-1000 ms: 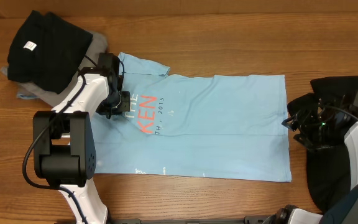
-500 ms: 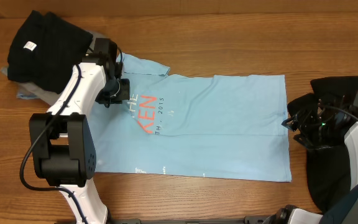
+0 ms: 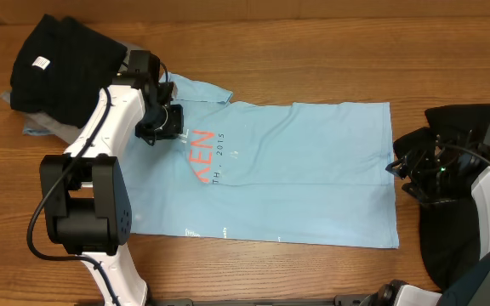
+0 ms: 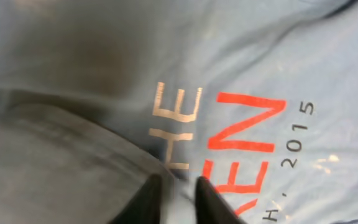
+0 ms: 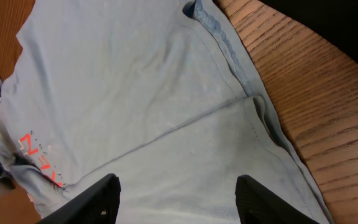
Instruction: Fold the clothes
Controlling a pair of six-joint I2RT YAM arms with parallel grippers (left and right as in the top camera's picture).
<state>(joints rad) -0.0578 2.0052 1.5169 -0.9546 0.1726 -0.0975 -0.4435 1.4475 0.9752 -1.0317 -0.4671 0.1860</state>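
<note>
On the wooden table [image 3: 313, 59], we see the light blue T-shirt [image 3: 296, 170] partly folded, lettering up, collar end toward the left arm. The left gripper [image 4: 179, 202] sits low over the lettering, fingers a narrow gap apart, nothing clearly pinched. The right gripper [image 5: 178, 186] hangs by the hem, fingers wide apart, empty. Black clothes [image 3: 62, 64] lie piled beyond the collar. We judge this the folding step; next, both grippers must pinch one long edge and carry it across.

Soft, even light from above leaves the worktop [image 3: 313, 51] faintly glossy and the overhead view crisp. The left wrist view is dim and blurry, with heavy shadow greying the shirt [image 4: 278, 50].
</note>
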